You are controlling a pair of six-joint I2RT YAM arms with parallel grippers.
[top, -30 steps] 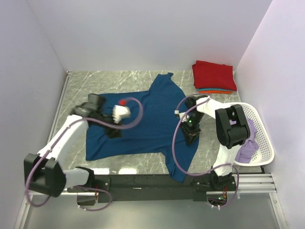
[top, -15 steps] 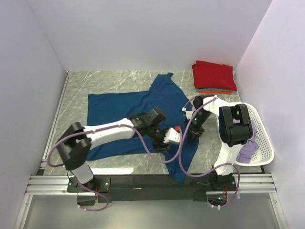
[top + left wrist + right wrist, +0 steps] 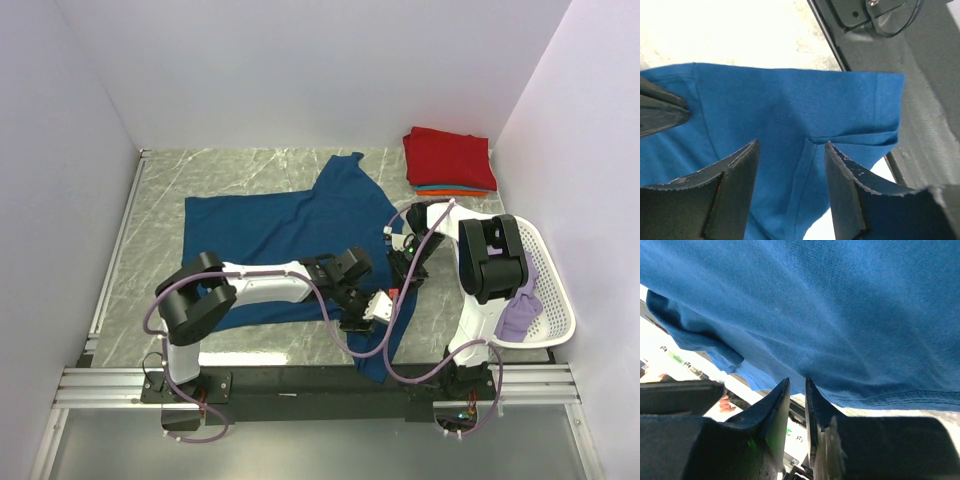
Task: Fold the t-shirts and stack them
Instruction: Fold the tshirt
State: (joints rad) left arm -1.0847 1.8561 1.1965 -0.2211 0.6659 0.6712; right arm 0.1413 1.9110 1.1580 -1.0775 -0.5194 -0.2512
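Marble counter (image 3: 160,190), white walls on three sides. The blue t-shirt (image 3: 270,225) lies spread across the centre, with one sleeve trailing toward 5 o'clock onto the near rail. I see the left end effector (image 3: 378,306) low over that sleeve, fingers apart and holding nothing. Its wrist view shows the sleeve hem and a seam between them. The right end effector (image 3: 405,272) is at the shirt's 3 o'clock edge. I read it as clamped on the cloth, which puckers at the tips. Folded red shirts (image 3: 448,158) are stacked at 1 o'clock. A white basket (image 3: 560,300) holding a purple garment (image 3: 520,312) sits at 4 o'clock.
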